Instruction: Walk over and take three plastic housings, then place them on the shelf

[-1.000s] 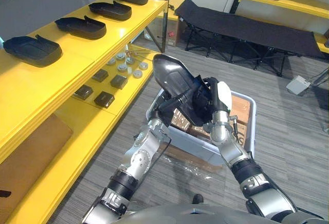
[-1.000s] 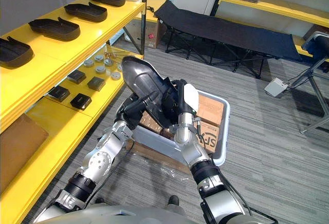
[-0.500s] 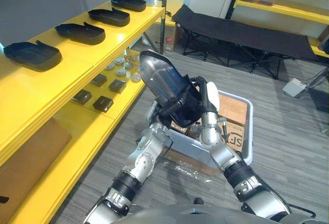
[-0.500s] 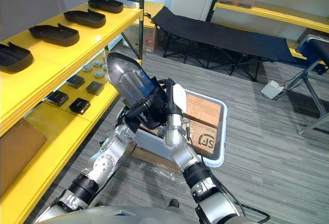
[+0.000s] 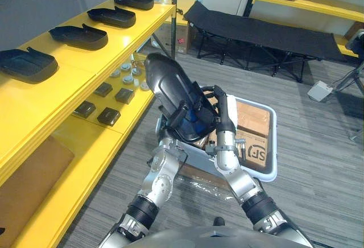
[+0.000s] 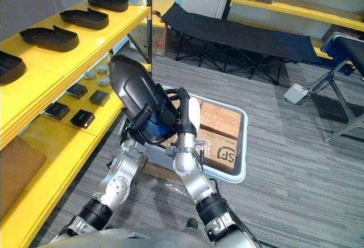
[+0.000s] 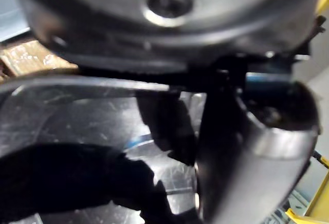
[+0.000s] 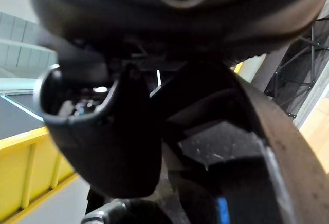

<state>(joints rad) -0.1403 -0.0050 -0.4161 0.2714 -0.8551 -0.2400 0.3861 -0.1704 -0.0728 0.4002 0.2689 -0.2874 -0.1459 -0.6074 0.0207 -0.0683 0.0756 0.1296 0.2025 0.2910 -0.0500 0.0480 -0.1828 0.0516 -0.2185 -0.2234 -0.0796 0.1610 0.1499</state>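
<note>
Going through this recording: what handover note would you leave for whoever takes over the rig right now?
Hands: left hand and right hand are both shut on one housing, raised near the bin.
Things: four other housings lie in a row on the top shelf.
Done: one housing picked up.
Left: set it on the shelf. I cannot tell whether more must be fetched.
</note>
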